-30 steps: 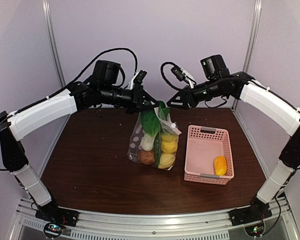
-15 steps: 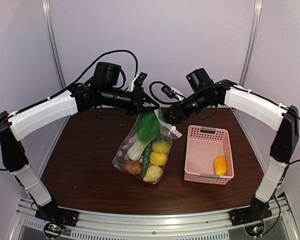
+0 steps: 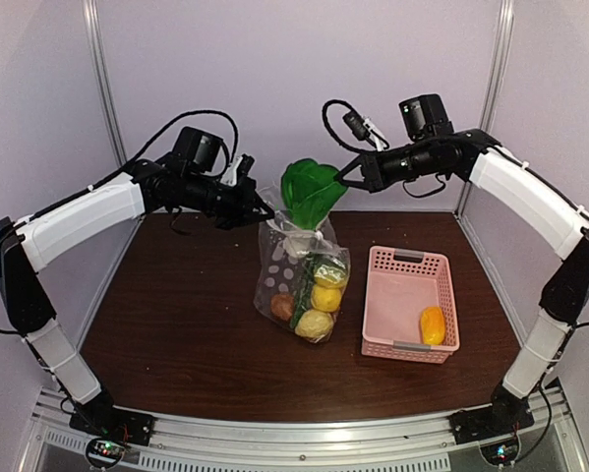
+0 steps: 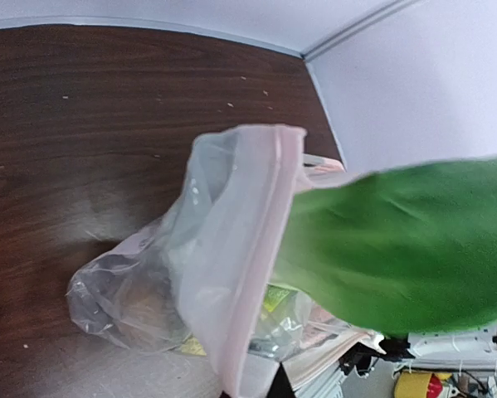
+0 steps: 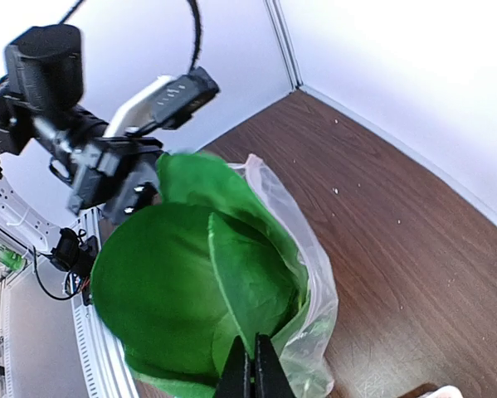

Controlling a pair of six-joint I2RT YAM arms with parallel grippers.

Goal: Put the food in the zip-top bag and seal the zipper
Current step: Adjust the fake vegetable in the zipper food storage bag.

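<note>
The zip-top bag (image 3: 292, 280) hangs over the table with its mouth held up. My left gripper (image 3: 260, 207) is shut on the bag's left mouth edge by the pale zipper (image 4: 263, 236). Inside the bag are yellow lemons (image 3: 323, 298), a brown bread piece (image 3: 282, 307) and a green vegetable (image 3: 322, 267). The bok choy (image 3: 310, 191) sticks out of the mouth, white stem inside and green leaves (image 5: 190, 282) above. My right gripper (image 3: 345, 177) is shut on a leaf tip (image 5: 250, 375). An orange-yellow piece (image 3: 432, 324) lies in the pink basket (image 3: 404, 265).
The pink basket stands to the right of the bag on the dark wooden table (image 3: 176, 315). White walls and a metal post (image 3: 493, 88) enclose the back. Both arms reach in high above the table's far half.
My right gripper has shut on the bok choy leaf and pulled up and to the right, lifting the leaves out of the bag's mouth. The bag has swung upright and my left gripper has shifted left.
</note>
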